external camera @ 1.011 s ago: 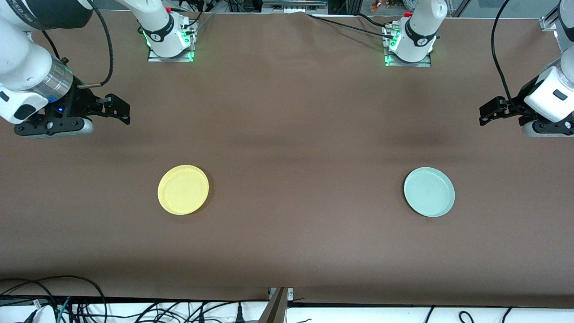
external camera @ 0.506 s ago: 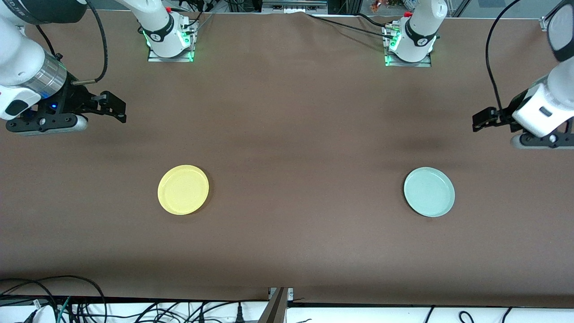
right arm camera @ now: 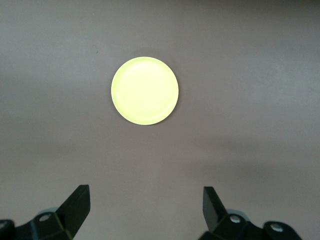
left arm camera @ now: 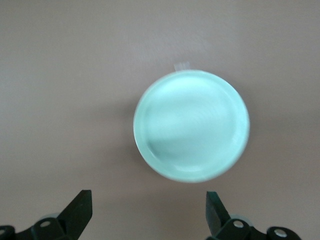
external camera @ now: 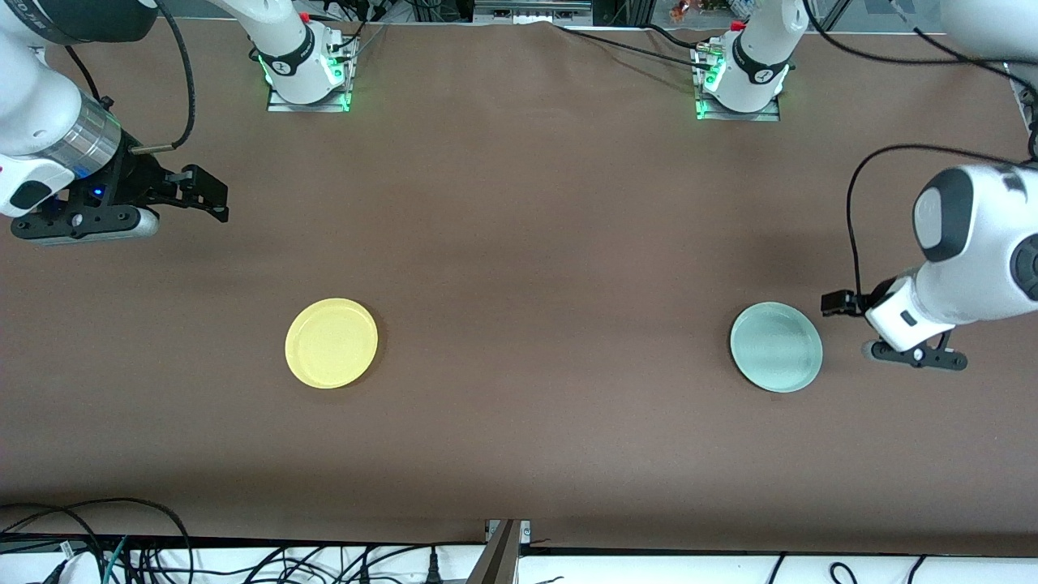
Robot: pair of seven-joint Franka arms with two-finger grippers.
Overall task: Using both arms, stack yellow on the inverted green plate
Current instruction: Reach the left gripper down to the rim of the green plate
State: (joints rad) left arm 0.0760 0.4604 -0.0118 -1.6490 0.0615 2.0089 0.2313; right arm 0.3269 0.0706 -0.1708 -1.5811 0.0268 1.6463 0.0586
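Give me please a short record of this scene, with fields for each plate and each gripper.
yellow plate: rim up on the table, toward the right arm's end, untouched
green plate: rim up, not inverted, toward the left arm's end, untouched
left gripper: open, empty, coming down toward the green plate
right gripper: open, empty, above the table, away from the yellow plate
stack: not yet made

Two plates on tabletop (external camera: 519, 243), well apart: yellow (external camera: 331, 343) toward right arm's end, green plate (external camera: 776, 347) toward left arm's end, both rim-up. Left gripper (external camera: 839, 304) coming down toward green plate; right gripper (external camera: 212, 197) over bare tabletop.
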